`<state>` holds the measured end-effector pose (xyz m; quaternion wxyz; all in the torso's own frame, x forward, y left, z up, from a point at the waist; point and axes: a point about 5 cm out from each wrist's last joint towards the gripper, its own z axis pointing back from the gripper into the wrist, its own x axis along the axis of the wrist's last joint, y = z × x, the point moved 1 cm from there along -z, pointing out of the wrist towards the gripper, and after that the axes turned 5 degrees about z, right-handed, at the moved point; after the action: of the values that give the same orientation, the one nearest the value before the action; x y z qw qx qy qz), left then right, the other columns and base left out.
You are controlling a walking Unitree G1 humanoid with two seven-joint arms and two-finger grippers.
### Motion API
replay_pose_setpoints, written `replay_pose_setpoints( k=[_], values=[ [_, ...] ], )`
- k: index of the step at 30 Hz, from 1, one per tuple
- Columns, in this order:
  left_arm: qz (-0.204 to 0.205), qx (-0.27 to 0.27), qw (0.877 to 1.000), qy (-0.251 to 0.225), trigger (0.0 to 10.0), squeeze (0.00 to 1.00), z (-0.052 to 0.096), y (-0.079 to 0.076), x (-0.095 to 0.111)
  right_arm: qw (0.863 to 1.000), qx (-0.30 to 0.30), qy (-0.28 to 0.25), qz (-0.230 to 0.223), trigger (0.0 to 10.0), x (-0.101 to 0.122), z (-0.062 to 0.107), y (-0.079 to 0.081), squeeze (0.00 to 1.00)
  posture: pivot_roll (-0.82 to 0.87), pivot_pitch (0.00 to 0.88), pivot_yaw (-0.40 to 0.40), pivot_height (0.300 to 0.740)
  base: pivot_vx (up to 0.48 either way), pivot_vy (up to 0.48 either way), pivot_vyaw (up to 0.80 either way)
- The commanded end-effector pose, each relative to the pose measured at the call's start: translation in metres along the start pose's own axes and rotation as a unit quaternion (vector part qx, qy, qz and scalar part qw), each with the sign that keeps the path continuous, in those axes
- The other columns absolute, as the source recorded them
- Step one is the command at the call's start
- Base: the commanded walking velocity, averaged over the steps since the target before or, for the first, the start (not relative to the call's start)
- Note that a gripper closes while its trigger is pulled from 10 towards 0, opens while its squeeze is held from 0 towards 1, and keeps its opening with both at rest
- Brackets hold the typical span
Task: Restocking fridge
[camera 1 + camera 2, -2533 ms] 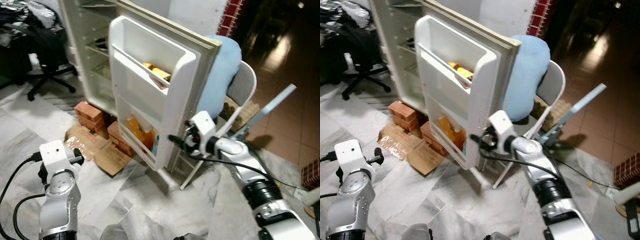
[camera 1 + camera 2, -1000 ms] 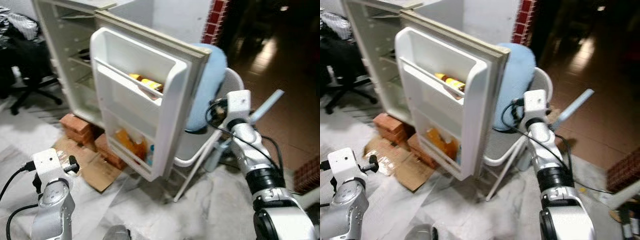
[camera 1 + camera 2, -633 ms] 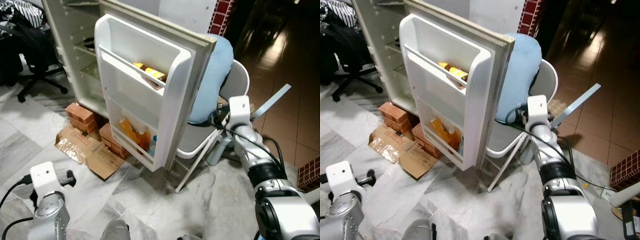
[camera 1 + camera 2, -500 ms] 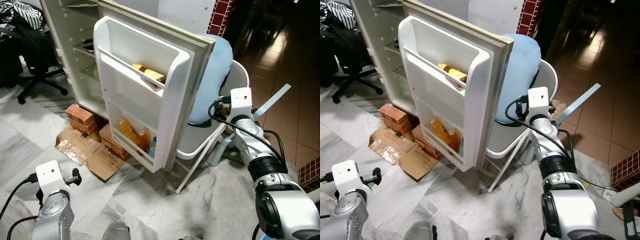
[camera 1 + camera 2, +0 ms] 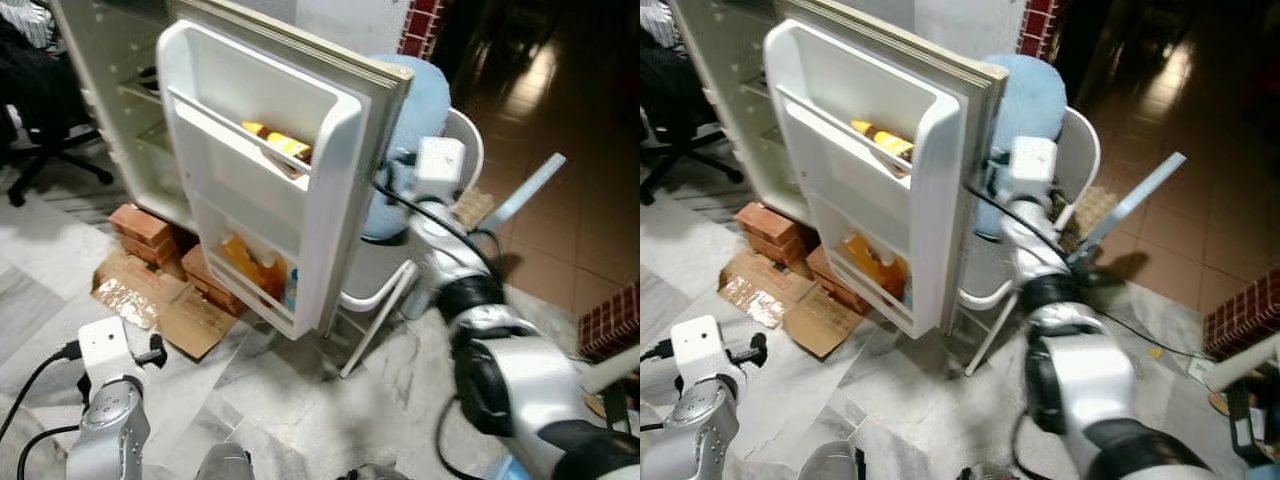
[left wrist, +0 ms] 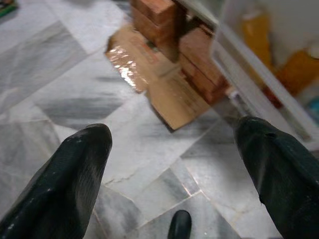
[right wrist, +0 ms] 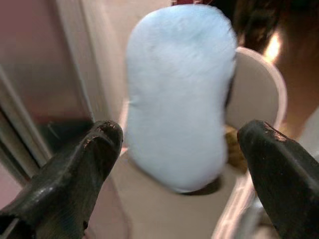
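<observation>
Since a moment ago the right gripper [image 7: 177, 144] has swung in behind the open fridge door [image 5: 290, 190], fingers spread, facing the blue cushion [image 7: 179, 94] on the white chair [image 5: 455, 140]. Bottles [image 5: 275, 145] sit in the door shelves. Bricks [image 5: 140, 225] and cardboard [image 5: 160, 300] lie below; the left gripper [image 6: 174, 164] hangs open over the floor.

The fridge door [image 5: 300, 150] at upper centre is smooth, glossy white plastic; the cushion [image 7: 179, 94] beside it is fluffy pale-blue cloth; the floor [image 6: 65, 94] is polished grey-veined marble; flattened cardboard [image 5: 150, 300] at lower left looks matt, partly taped shiny.
</observation>
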<state>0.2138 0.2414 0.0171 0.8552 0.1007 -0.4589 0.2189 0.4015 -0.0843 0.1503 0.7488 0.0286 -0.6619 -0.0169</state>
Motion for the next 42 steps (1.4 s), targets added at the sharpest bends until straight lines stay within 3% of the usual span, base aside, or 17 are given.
replay_pose_setpoints(
  k=[1,2,4,5,6,7,9,10,12,13,15,16,19,22,42],
  values=[
    [0.002,-0.005,1.000,0.012,10.0,0.00,-0.002,-0.003,-0.003,0.994,0.089,-0.067,-0.022,10.0,0.037,0.003,0.043,0.00,0.11,0.000,-0.068,0.740,0.000,0.000,0.00],
    [0.005,-0.007,1.000,0.015,10.0,0.00,-0.002,-0.003,-0.004,0.987,0.131,-0.082,-0.044,10.0,0.042,0.009,0.057,0.00,0.11,0.000,-0.069,0.740,0.000,0.000,0.00],
    [0.006,-0.009,1.000,0.017,10.0,0.00,-0.003,-0.004,-0.005,0.984,0.149,-0.086,-0.054,10.0,0.043,0.011,0.062,0.00,0.11,0.000,-0.070,0.740,0.000,0.000,0.00],
    [0.007,-0.011,1.000,0.020,10.0,0.00,-0.004,-0.004,-0.006,0.968,0.216,-0.109,-0.070,10.0,0.049,0.022,0.077,0.00,0.10,0.000,-0.069,0.740,0.000,0.000,0.00],
    [0.007,-0.011,1.000,0.020,10.0,0.00,-0.004,-0.004,-0.006,0.968,0.216,-0.109,-0.070,10.0,0.049,0.022,0.077,0.00,0.10,0.000,-0.069,0.740,0.000,0.000,0.00],
    [0.005,-0.013,1.000,0.021,10.0,0.00,-0.005,-0.005,-0.006,0.939,0.308,-0.131,-0.078,10.0,0.055,0.040,0.091,0.00,0.10,0.000,-0.069,0.740,0.000,0.000,0.00],
    [0.003,-0.014,1.000,0.021,10.0,0.00,-0.005,-0.006,-0.006,0.908,0.384,-0.133,-0.103,10.0,0.058,0.055,0.098,0.00,0.10,0.000,-0.069,0.740,0.000,0.000,0.00],
    [0.003,-0.015,1.000,0.022,10.0,0.00,-0.005,-0.006,-0.006,0.877,0.446,-0.129,-0.123,10.0,0.060,0.069,0.099,0.00,0.10,0.000,-0.069,0.740,0.000,0.000,0.00],
    [0.003,-0.015,1.000,0.022,10.0,0.00,-0.006,-0.006,-0.006,0.819,0.547,-0.120,-0.126,10.0,0.061,0.099,0.094,0.00,0.10,0.000,-0.070,0.740,0.000,0.000,0.00],
    [0.003,-0.016,1.000,0.022,10.0,0.00,-0.006,-0.006,-0.007,0.805,0.574,-0.108,-0.106,10.0,0.052,0.108,0.082,0.00,0.10,0.000,-0.071,0.740,0.000,0.000,0.00],
    [0.005,-0.017,1.000,0.023,10.0,0.00,-0.006,-0.007,-0.007,0.818,0.565,-0.078,-0.070,10.0,0.032,0.106,0.063,0.00,0.09,0.000,-0.071,0.740,0.000,0.000,0.00],
    [0.007,-0.018,1.000,0.023,10.0,0.00,-0.006,-0.007,-0.007,0.864,0.501,-0.049,-0.025,10.0,0.008,0.086,0.046,0.00,0.09,0.000,-0.070,0.740,0.000,0.000,0.00],
    [0.010,-0.019,0.999,0.025,10.0,0.00,-0.007,-0.008,-0.007,0.922,0.378,0.014,0.082,10.0,-0.037,0.053,0.009,0.00,0.09,0.000,-0.072,0.740,0.000,0.000,0.00],
    [0.018,-0.017,0.999,0.026,10.0,0.00,-0.006,-0.007,-0.007,0.949,0.272,0.051,0.154,10.0,-0.059,0.039,-0.024,0.00,0.10,0.000,-0.074,0.740,0.000,0.000,0.00],
    [0.018,-0.017,0.999,0.026,10.0,0.00,-0.006,-0.007,-0.007,0.949,0.272,0.051,0.154,10.0,-0.059,0.039,-0.024,0.00,0.10,0.000,-0.074,0.740,0.000,0.000,0.00]
  ],
)
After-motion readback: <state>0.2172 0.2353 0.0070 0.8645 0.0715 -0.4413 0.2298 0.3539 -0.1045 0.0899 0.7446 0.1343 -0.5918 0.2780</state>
